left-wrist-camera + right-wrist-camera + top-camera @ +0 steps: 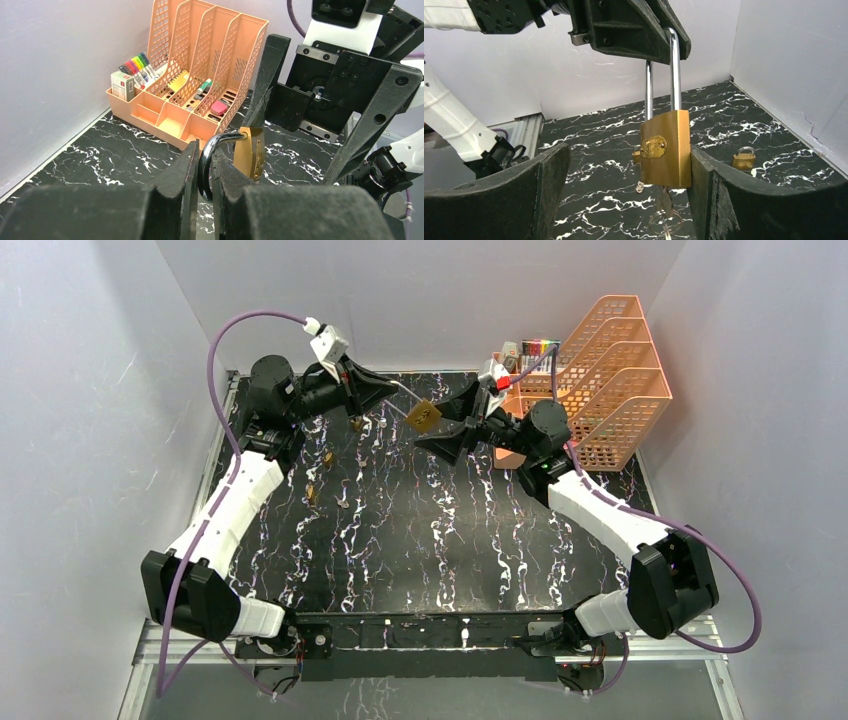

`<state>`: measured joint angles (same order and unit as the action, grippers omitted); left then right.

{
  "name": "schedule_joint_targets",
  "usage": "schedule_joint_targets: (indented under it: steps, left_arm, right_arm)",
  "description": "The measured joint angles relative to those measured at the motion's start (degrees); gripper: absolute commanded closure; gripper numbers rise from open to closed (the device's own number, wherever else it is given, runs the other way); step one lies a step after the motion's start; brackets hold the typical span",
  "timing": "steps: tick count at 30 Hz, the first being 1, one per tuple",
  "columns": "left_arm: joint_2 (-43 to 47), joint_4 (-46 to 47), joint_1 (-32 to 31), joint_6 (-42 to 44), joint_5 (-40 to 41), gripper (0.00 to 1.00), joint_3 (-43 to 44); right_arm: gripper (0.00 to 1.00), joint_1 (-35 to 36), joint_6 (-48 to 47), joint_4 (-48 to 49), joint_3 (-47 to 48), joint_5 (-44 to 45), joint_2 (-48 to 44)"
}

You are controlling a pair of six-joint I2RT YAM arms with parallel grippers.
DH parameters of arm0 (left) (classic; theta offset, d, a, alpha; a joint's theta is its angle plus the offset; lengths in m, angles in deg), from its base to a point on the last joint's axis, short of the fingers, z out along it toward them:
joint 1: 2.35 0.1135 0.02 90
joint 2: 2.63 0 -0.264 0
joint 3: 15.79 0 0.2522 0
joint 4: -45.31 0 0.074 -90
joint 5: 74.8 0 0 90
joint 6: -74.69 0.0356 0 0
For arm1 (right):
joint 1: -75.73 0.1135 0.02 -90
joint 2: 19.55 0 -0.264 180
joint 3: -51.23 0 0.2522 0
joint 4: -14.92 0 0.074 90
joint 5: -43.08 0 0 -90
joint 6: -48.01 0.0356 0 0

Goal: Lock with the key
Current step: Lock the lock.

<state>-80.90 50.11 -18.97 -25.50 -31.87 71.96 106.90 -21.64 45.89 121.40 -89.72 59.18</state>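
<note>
The left claw (204, 159) is pinched tight on the curved steel shackle (674, 70) of the rectangular brass padlock (666, 150). It holds the lock in the air above the far middle of the black white-veined marble-pattern table (599, 135). Hung this way, the body dangles free and its underside is exposed, which looks like the reason for the grip. The small silver key (664, 202) sits in that underside on its wire ring, within reach of the other arm.

The right claw (626, 157) faces it with its fingers spread wide and nothing in hold. The padlock body lies between them, just beside the right-hand finger and well apart from the left-hand one. The key is lower than the finger pads, so this claw probably has to drop before it can close on the key and turn it.

Little else stands in the way. A second small brass padlock (743, 159) rests on the table to the left. In the top view a few more small brass pieces (328, 455) lie scattered on the table below the left claw. The orange mesh plastic file rack (210, 60), with coloured marker pens (136, 67) in its front tray, stands behind the right arm, clear of the work.
</note>
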Motion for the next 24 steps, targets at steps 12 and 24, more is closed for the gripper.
schedule_joint_targets:
  steps: [12,24]
  left_arm:
    - [2.0,-3.9,0.0,2.7,1.2,1.0,0.4]
    - [2.5,-5.3,0.0,3.8,1.4,1.0,0.7]
  right_arm:
    - [0.62,-1.1,-6.0,-4.7,-0.1,0.7,-1.2]
    - [0.37,-1.8,-6.2,-8.2,0.4,-0.3,-1.2]
